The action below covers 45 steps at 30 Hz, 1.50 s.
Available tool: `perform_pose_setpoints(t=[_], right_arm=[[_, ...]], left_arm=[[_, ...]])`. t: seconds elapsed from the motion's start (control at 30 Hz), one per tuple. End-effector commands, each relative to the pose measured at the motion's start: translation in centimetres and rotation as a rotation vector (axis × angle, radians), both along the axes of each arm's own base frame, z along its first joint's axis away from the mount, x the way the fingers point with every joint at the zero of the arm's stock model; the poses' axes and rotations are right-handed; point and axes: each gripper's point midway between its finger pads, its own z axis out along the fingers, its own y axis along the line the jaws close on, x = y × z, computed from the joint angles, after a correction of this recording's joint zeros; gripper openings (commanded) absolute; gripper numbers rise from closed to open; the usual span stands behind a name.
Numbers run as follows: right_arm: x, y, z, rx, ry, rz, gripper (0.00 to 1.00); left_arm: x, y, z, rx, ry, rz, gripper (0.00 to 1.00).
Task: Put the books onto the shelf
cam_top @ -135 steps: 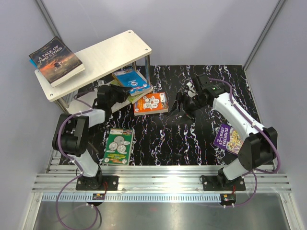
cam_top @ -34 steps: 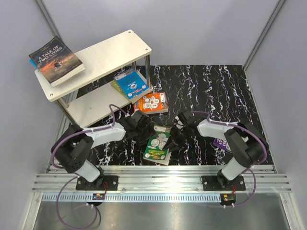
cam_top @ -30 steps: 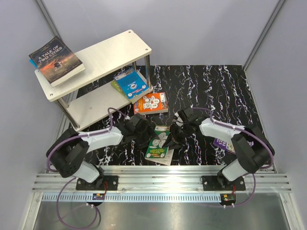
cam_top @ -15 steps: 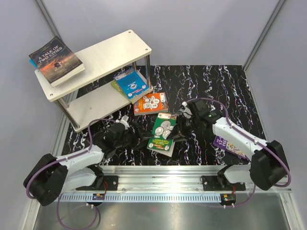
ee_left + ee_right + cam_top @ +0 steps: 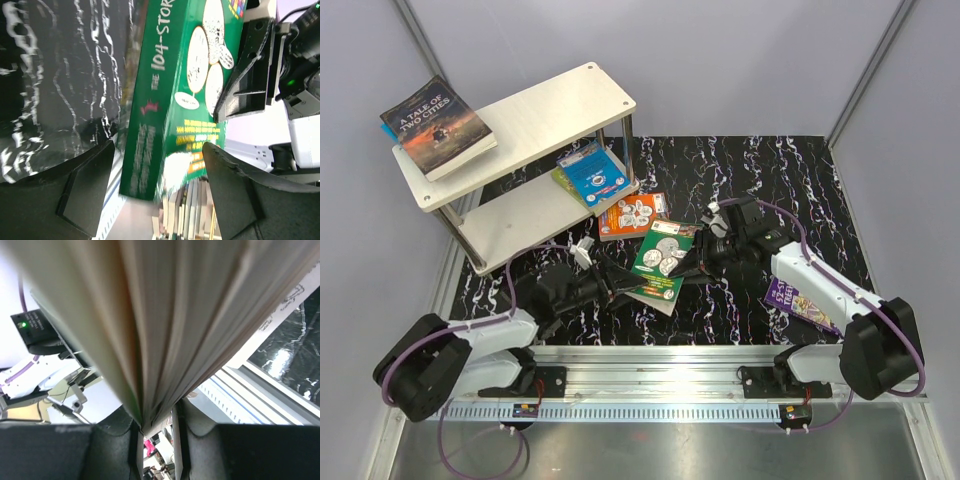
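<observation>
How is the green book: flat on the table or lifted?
Lifted and tilted: the right gripper pinches the green book by its edge, pages fanning.

Dark book (image 5: pixel 438 128) on the top board of the shelf (image 5: pixel 560 105): from the top camera I read "A TALE OF TWO CITIES" in pale capitals across its cover.
Green book (image 5: pixel 165 100), title: on my left wrist feed I read a small "THE" and then "104-STOR", running along the cover until the picture's edge cuts it off.
Green book, small print: yellow and orange lines lower on that cover are too blurred for me to read.
Purple book (image 5: pixel 802 298) on the table (image 5: pixel 770 180): large white lettering that I cannot make out.
Orange book (image 5: pixel 634 214) and blue book (image 5: pixel 592 170): the cover print is too small for me to read.
</observation>
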Motion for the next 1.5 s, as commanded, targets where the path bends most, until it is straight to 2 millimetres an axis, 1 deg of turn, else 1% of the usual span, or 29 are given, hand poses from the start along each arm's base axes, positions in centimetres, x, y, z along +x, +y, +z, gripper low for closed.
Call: perform_pose_setpoints(t=[0.0,0.07,0.1,0.17,0.2,0.23,0.27,0.33,0.37,0.4,0.43,0.47,0.5,0.53,0.57,0.6,0.63,0.67,0.7,0.73,0.83,0.9,1.0,1.07,1.1,1.2,1.3,1.4,1.47], right_arm=[[0.1,1.1,3.0,0.12,-0.067,0.06,0.0],[-0.1,1.1,2.9,0.12,-0.062,0.065,0.0],[-0.1,1.0,3.0,0.12,-0.068,0.065,0.0],[-0.4,0.9,3.0,0.115,-0.068,0.068,0.0],[-0.4,0.8,3.0,0.111,-0.069,0.066,0.0],[-0.4,0.7,2.9,0.109,-0.07,0.068,0.0],[-0.4,0.6,2.9,0.107,-0.07,0.066,0.0],[-0.3,0.4,2.9,0.097,-0.067,0.06,0.0],[-0.3,0.4,2.7,0.086,-0.066,0.055,0.01],[-0.1,0.1,2.4,0.062,-0.058,0.042,0.14],[-0.3,-0.4,2.2,0.014,-0.042,0.04,0.34],[0.3,-1.0,1.1,-0.067,-0.036,0.008,0.56],[0.4,-1.7,0.6,-0.131,-0.047,0.01,0.84],[0.1,-2.5,1.2,-0.194,-0.022,0.004,0.93],[0.6,-3.3,0.7,-0.267,-0.03,-0.016,0.97],[0.7,-3.8,1.1,-0.295,-0.051,-0.012,1.0],[0.7,-4.1,2.4,-0.315,-0.062,-0.018,1.0],[0.9,-4.5,3.2,-0.331,-0.092,-0.035,1.0],[0.9,-4.6,4.0,-0.329,-0.113,-0.039,1.0],[1.1,-4.6,5.4,-0.316,-0.143,-0.044,1.0],[1.0,-4.5,7.2,-0.29,-0.177,-0.043,1.0],[0.8,-4.3,7.2,-0.279,-0.17,-0.031,1.0],[0.4,-4.0,6.5,-0.263,-0.14,-0.012,1.0],[0.1,-3.8,6.2,-0.251,-0.125,-0.001,1.0],[0.1,-3.8,6.2,-0.249,-0.128,0.004,1.0],[0.2,-3.7,6.2,-0.246,-0.133,0.008,1.0],[0.0,-3.6,6.0,-0.243,-0.125,0.02,1.0],[-0.6,-2.9,5.5,-0.239,-0.108,0.052,1.0],[-0.7,-2.4,5.1,-0.244,-0.102,0.077,1.0]], left_arm=[[0.5,-2.0,3.7,-0.084,-0.109,-0.071,0.76],[0.6,-2.4,3.5,-0.083,-0.101,-0.086,0.74],[0.8,-2.6,3.3,-0.084,-0.1,-0.091,0.64],[0.7,-2.7,3.1,-0.089,-0.09,-0.092,0.49],[0.8,-2.7,3.1,-0.091,-0.091,-0.089,0.4],[0.8,-2.6,3.0,-0.088,-0.087,-0.081,0.22],[0.8,-2.5,2.9,-0.085,-0.081,-0.078,0.12],[0.9,-2.2,1.7,-0.027,-0.044,-0.062,0.0],[1.0,-2.1,1.4,-0.002,-0.041,-0.054,0.0],[1.1,-1.9,1.1,0.023,-0.036,-0.047,0.0],[1.5,-1.7,2.2,0.038,-0.085,-0.025,0.0],[1.4,-1.2,0.8,0.105,-0.038,-0.011,0.0],[1.6,-0.8,0.9,0.141,-0.061,0.003,0.0],[2.5,-0.1,0.8,0.183,-0.065,0.062,0.0],[2.8,0.5,2.7,0.178,-0.108,0.099,0.0],[2.7,1.4,1.8,0.239,-0.074,0.129,0.0],[3.7,2.7,1.8,0.279,-0.089,0.219,0.0],[3.6,4.0,3.0,0.279,-0.109,0.271,0.0],[3.9,4.8,3.6,0.272,-0.123,0.32,0.0],[4.7,6.1,4.2,0.268,-0.148,0.399,0.0],[5.3,8.1,7.0,0.184,-0.22,0.492,0.0],[5.9,9.0,8.2,0.146,-0.252,0.523,0.0],[6.3,9.2,9.4,0.124,-0.282,0.517,0.0],[7.2,9.7,10.1,0.123,-0.294,0.544,0.0],[7.8,10.2,10.4,0.124,-0.304,0.564,0.0],[9.5,10.6,10.7,0.115,-0.291,0.573,0.0],[10.9,10.6,11.7,0.075,-0.301,0.581,0.0],[12.5,10.9,12.4,0.046,-0.312,0.596,0.0],[13.4,10.7,12.4,0.028,-0.313,0.597,0.0]])
